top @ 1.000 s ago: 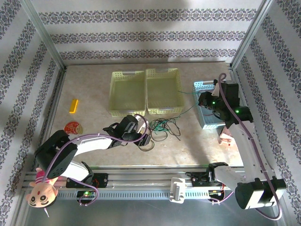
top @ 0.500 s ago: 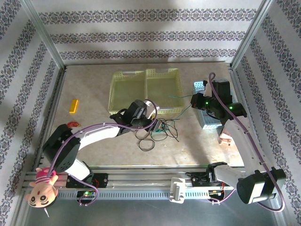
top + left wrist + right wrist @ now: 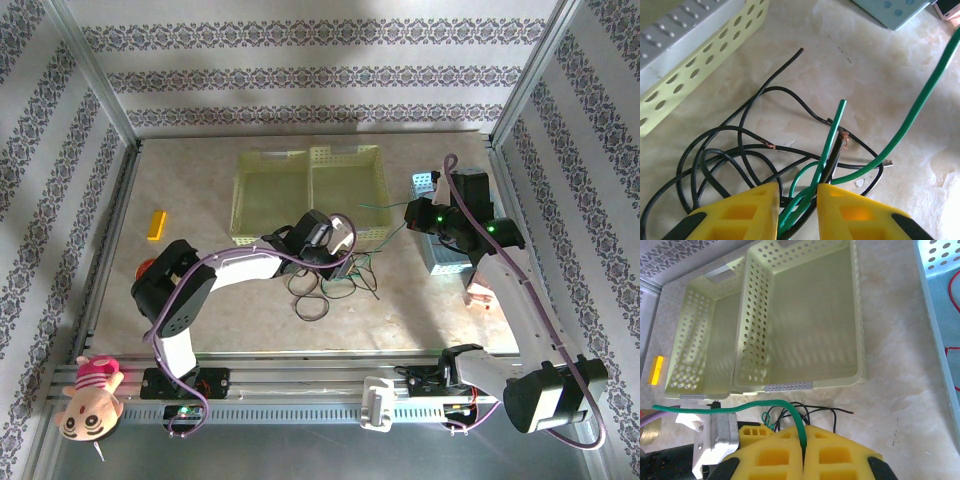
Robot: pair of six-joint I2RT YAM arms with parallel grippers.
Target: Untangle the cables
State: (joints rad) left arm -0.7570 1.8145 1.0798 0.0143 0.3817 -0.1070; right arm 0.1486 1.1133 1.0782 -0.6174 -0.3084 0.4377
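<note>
Yellow block [image 3: 156, 224] lay far left on worktop [image 3: 420, 315]. Two pale-yellow baskets [image 3: 241, 200] stood side by side at back centre. Left end effector [image 3: 798, 205] sat just in front of them, jaws narrow, closing around green and black strands of cables [image 3: 338, 272]; rest of tangle lay loose on worktop just beside. Green cable [image 3: 800, 427] stretched from tangle rightward, raised off worktop. Right end effector [image 3: 803, 446] was clamped tight on it, beside blue basket [image 3: 445, 262]. Red strand [image 3: 952, 347] lay apparently inside that basket.
</note>
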